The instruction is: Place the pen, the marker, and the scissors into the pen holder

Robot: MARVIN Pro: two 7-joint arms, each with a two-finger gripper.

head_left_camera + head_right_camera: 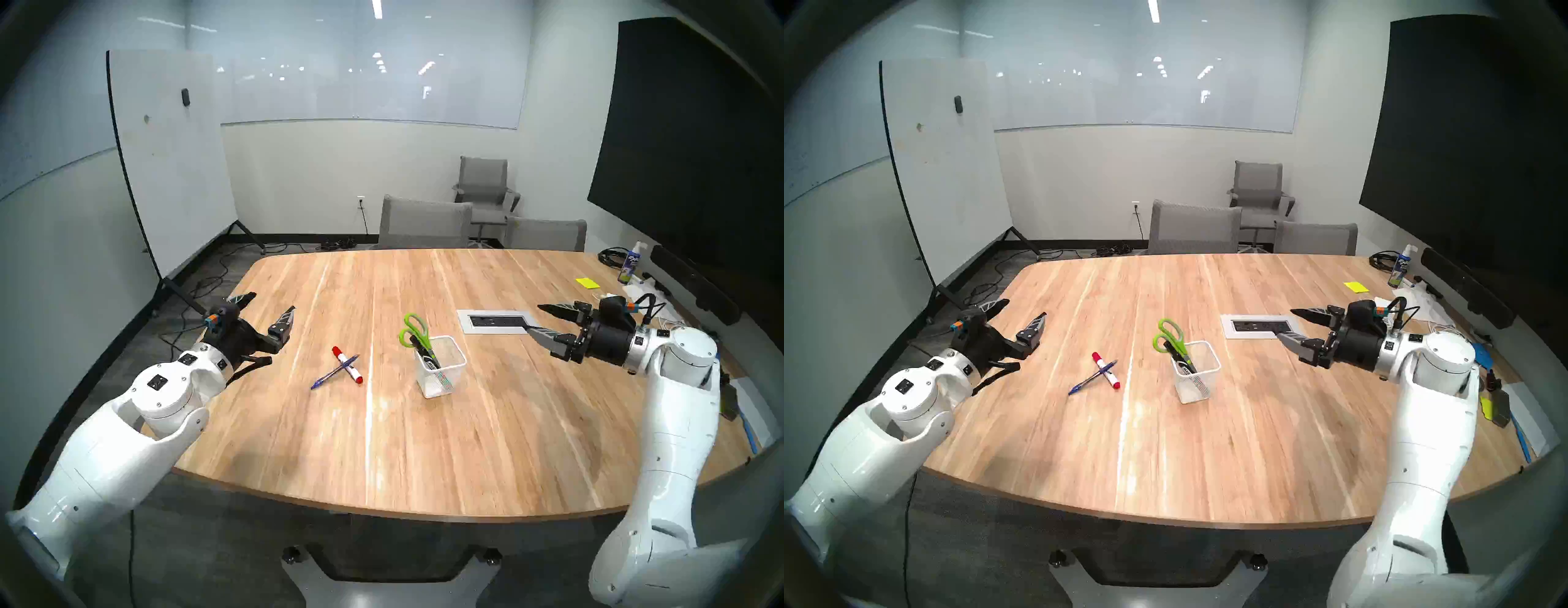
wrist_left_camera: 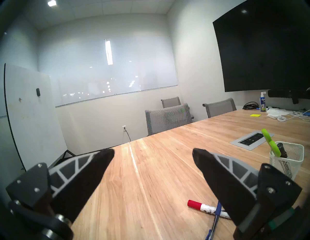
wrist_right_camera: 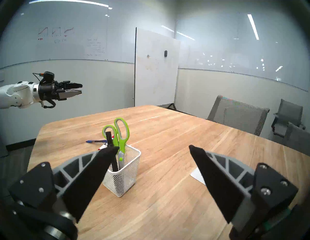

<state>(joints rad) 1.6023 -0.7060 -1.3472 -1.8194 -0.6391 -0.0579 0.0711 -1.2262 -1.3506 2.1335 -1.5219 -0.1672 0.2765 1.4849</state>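
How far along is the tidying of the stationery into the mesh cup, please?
Done: the scissors and black marker stand in the cup. In hand: nothing; left gripper and right gripper are open. Left: the blue pen, lying across the red-and-white marker.

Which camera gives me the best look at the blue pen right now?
Head stereo left: the blue pen lies whole, crossing the red-ended marker. Head stereo right matches. Left wrist cuts it at the frame edge; right wrist shows most of it, small, beside the pen holder.

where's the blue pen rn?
Head view: the blue pen lies flat on the table, left of the pen holder, crossed over the red-capped white marker; neither hand touches it.
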